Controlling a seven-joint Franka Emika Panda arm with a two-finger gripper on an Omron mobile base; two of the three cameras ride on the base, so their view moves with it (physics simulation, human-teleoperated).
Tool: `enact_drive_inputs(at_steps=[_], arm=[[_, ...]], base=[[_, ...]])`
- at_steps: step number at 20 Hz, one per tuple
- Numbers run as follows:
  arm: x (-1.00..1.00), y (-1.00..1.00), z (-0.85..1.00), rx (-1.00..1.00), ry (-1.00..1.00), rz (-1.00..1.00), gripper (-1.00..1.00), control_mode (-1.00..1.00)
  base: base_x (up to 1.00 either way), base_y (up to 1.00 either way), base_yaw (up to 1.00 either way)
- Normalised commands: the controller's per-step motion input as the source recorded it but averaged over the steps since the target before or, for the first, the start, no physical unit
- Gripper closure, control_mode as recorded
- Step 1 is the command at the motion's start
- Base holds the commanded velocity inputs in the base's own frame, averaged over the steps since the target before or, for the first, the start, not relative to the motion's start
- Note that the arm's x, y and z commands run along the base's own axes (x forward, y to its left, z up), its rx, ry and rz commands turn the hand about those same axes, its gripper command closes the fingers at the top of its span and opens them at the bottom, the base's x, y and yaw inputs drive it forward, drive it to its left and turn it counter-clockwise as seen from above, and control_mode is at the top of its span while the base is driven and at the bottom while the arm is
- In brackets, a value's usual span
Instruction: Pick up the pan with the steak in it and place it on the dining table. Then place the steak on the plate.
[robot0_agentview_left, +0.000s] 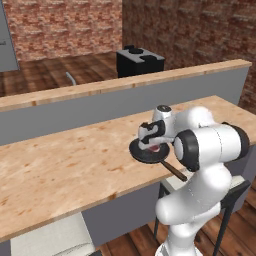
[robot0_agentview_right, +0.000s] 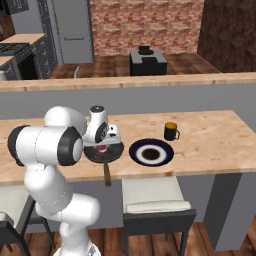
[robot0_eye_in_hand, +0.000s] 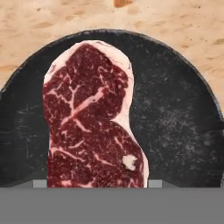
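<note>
Black and shallow, the pan (robot0_agentview_right: 106, 152) sits on the light wooden table (robot0_agentview_right: 210, 142), its brown handle (robot0_agentview_right: 107, 175) sticking out past the near edge. Inside it lies the steak (robot0_eye_in_hand: 89, 122), red with pale fat marbling, flat on the pan's floor and toward one side of it in the hand view. The tool (robot0_agentview_right: 103, 145) hangs low over the meat, right down in the pan; its fingertips are hidden by the hand in both base views and cut off in the hand view, so I cannot tell whether they stand apart or have closed on the steak.

Just beside the pan, on the arm's right, is the plate (robot0_agentview_right: 151, 152), dark-rimmed with a white ring round a dark centre and nothing on it. A dark mug (robot0_agentview_right: 171, 131) with an orange-looking inside stands near the plate's far side. Nothing lies between pan and plate.

One pan, one steak, one plate, one mug. Two white-cushioned stools (robot0_agentview_right: 155, 195) are tucked under the near edge of the table in the right base view.

Behind the table runs a higher wooden ledge (robot0_agentview_right: 150, 80) on a grey wall. Beyond are brick walls, a dark wooden floor, and a black block (robot0_agentview_right: 147, 61) that may be a cooker.
</note>
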Motion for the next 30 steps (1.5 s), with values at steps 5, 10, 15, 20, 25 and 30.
enact_drive_inputs(at_steps=[5,10,15,20,25,30], arm=[[-0.05,-0.06,0.84,0.05,-0.02,-0.09,1.00,-1.00],[-0.13,-0.22,0.63,0.01,-0.01,-0.09,1.00,-1.00],[-0.16,-0.44,0.36,0.00,0.00,-0.08,1.00,-1.00],[-0.18,-0.59,0.03,-0.02,0.01,-0.07,1.00,-1.00],[-0.25,-0.73,-0.06,-0.01,0.03,-0.07,1.00,-1.00],[-0.15,-0.67,-0.11,0.00,0.01,-0.07,1.00,-1.00]], base=[[0.00,0.00,0.00],[0.00,0.00,0.00],[0.00,0.00,0.00],[0.00,0.00,0.00],[0.00,0.00,0.00],[0.00,0.00,0.00]])
